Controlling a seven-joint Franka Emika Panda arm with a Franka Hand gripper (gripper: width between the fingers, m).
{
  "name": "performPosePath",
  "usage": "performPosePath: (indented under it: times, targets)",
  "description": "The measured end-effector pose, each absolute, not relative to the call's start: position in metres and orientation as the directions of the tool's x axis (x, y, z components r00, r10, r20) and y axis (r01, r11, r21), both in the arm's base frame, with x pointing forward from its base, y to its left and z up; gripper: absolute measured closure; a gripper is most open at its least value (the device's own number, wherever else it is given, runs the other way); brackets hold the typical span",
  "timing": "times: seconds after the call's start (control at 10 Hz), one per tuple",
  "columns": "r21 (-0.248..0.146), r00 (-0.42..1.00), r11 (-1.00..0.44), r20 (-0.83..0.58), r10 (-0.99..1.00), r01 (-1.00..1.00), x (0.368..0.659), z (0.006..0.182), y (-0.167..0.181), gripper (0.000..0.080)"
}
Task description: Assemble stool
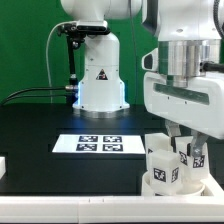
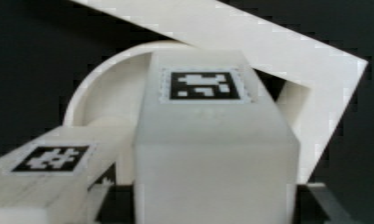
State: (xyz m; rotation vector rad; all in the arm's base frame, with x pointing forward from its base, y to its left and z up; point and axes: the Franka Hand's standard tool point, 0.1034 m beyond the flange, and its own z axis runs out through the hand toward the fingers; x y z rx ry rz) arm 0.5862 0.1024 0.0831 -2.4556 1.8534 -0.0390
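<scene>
The white round seat (image 1: 156, 184) lies at the exterior view's lower right, with short tagged legs standing on it. My gripper (image 1: 184, 150) reaches straight down over them. In the wrist view a chunky white leg (image 2: 210, 140) with a square tag fills the middle and sits between my fingers; the gripper (image 2: 219, 202) is shut on its sides. The leg stands upright over the seat's curved rim (image 2: 116, 80). A second tagged leg (image 2: 51, 160) is beside it, close against the held one. In the exterior view another leg (image 1: 162, 167) stands left of the gripper.
The marker board (image 1: 100, 143) lies flat mid-table, left of the seat. The arm's white base (image 1: 100, 75) stands behind it with cables at its left. A white angled wall (image 2: 282, 45) runs just in front of the seat. A white block (image 1: 3, 165) sits at the left edge.
</scene>
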Motion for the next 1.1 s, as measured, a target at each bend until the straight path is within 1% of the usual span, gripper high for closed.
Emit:
performPosePath:
  times: [0.2, 0.4, 0.5, 0.6, 0.7, 0.8, 1.0, 1.1]
  targets:
    - [-0.065, 0.149, -0.147, -0.033, -0.988, -0.987, 0.586, 0.0829, 0.1016, 0.0465]
    - [-0.099, -0.134, 0.145, -0.109, -0.985, -0.984, 0.5854, 0.0823, 0.0981, 0.0465]
    - [-0.103, -0.262, 0.278, -0.146, -0.954, -0.955, 0.5842, 0.0821, 0.0981, 0.0465]
    - [-0.116, -0.361, 0.383, -0.175, -0.916, -0.917, 0.5846, 0.0823, 0.099, 0.0465]
    - [-0.12, -0.423, 0.45, -0.198, -0.884, -0.885, 0.584, 0.0822, 0.0999, 0.0465]
    - [-0.107, -0.484, 0.514, -0.219, -0.847, -0.851, 0.5838, 0.0823, 0.1013, 0.0465]
    - [-0.106, -0.484, 0.515, -0.223, -0.846, -0.851, 0.5836, 0.0822, 0.1015, 0.0465]
    - [-0.108, -0.47, 0.501, -0.221, -0.854, -0.859, 0.5833, 0.0815, 0.1017, 0.0391]
